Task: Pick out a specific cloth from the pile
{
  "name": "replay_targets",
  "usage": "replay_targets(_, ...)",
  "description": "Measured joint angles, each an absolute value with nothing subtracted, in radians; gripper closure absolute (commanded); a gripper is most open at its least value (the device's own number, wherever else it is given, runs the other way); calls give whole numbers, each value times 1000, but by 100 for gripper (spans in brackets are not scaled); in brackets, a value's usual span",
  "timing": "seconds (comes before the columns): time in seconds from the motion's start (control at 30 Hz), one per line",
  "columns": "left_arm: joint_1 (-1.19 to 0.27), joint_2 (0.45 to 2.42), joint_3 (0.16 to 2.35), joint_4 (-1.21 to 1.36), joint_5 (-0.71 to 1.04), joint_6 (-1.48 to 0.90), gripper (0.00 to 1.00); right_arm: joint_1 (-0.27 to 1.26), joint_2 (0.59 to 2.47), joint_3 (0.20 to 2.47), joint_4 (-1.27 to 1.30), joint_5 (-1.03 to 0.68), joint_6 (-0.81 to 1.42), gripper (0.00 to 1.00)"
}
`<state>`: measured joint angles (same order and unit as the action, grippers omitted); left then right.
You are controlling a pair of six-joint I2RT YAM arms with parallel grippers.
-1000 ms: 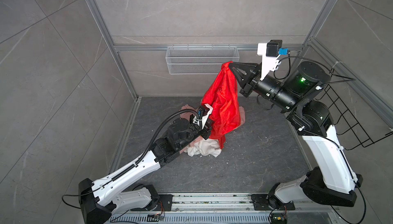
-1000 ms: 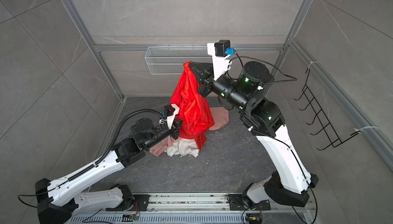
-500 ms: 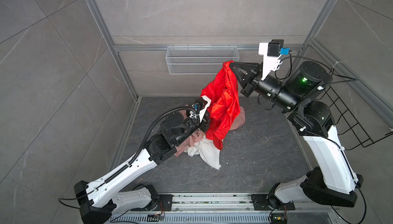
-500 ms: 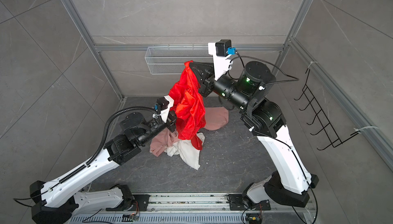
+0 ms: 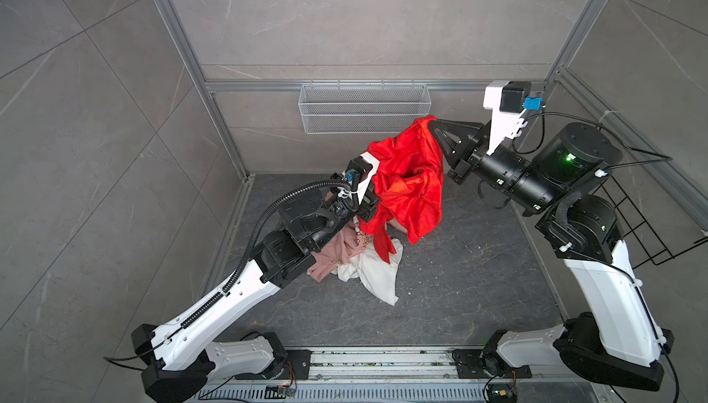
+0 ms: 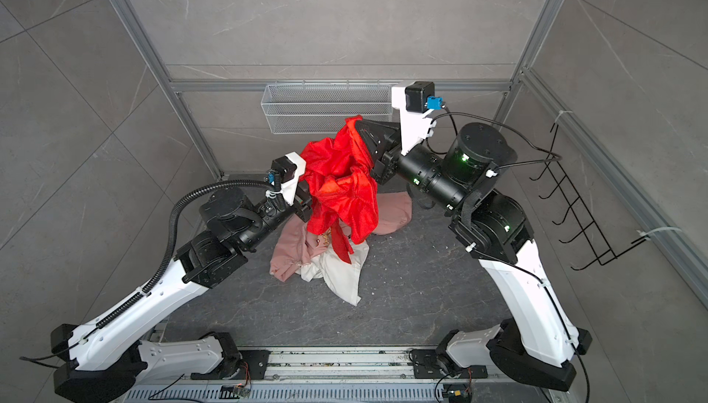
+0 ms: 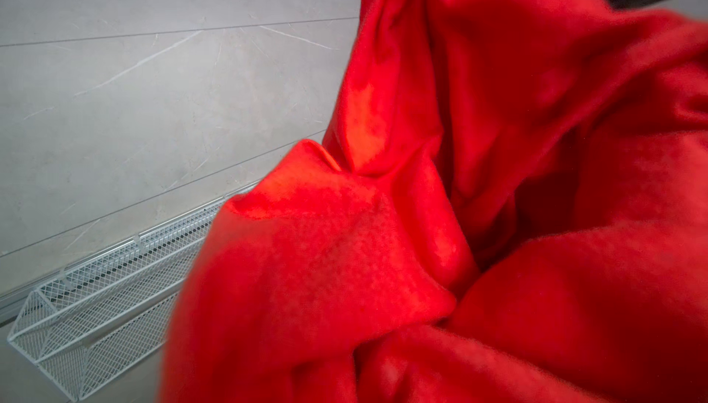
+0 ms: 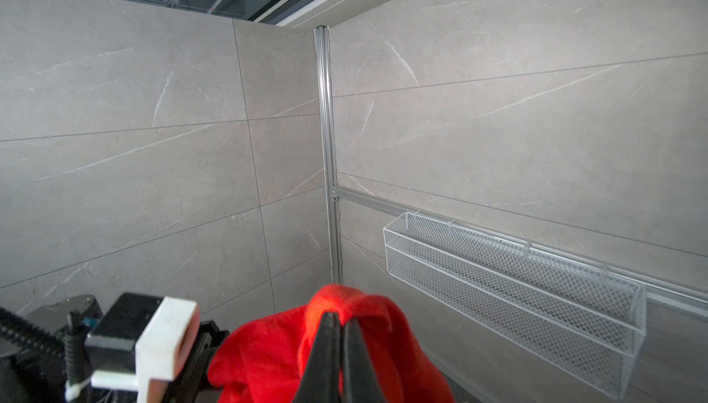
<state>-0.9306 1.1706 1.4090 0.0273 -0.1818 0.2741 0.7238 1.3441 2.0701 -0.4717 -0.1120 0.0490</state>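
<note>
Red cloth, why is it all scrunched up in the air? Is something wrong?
Nothing looks broken. The red cloth hangs bunched from the right gripper, which pinches its top, and one red end dangles over the white cloth in the rumpled pile below.

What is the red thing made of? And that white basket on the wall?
The red cloth looks like thin, slightly shiny fabric: it hangs in soft folds and catches light in orange patches. Which fibre, I can't tell. The white basket looks like metal wire mesh painted white: you can see through its fine grid.
</note>
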Motion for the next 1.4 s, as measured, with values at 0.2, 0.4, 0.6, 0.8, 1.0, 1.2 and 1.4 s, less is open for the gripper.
replay_targets(0.2, -931, 1171, 1428, 19, -181, 273, 100, 724, 1301, 1923, -467, -93, 74, 100)
replay_targets(0.4, -931, 1171, 1431, -26, -176, 265, 100, 724, 1298, 1789, -468, -84, 112, 100)
replay_targets(0.6, -931, 1171, 1435, -33, -178, 265, 100, 702, 1273, 1671, -467, -67, 144, 100)
replay_targets(0.8, -927, 1171, 1453, -41, -183, 271, 100, 684, 1246, 1594, -467, -67, 169, 98)
replay_targets(1.0, -920, 1171, 1473, -49, -185, 278, 100, 667, 1222, 1517, -467, -78, 181, 91)
replay_targets(1.2, -895, 1171, 1475, -65, -184, 284, 100, 654, 1197, 1413, -452, -106, 196, 86)
replay_targets(1.4, -847, 1171, 1475, -83, -180, 266, 100, 650, 1185, 1330, -422, -147, 211, 81)
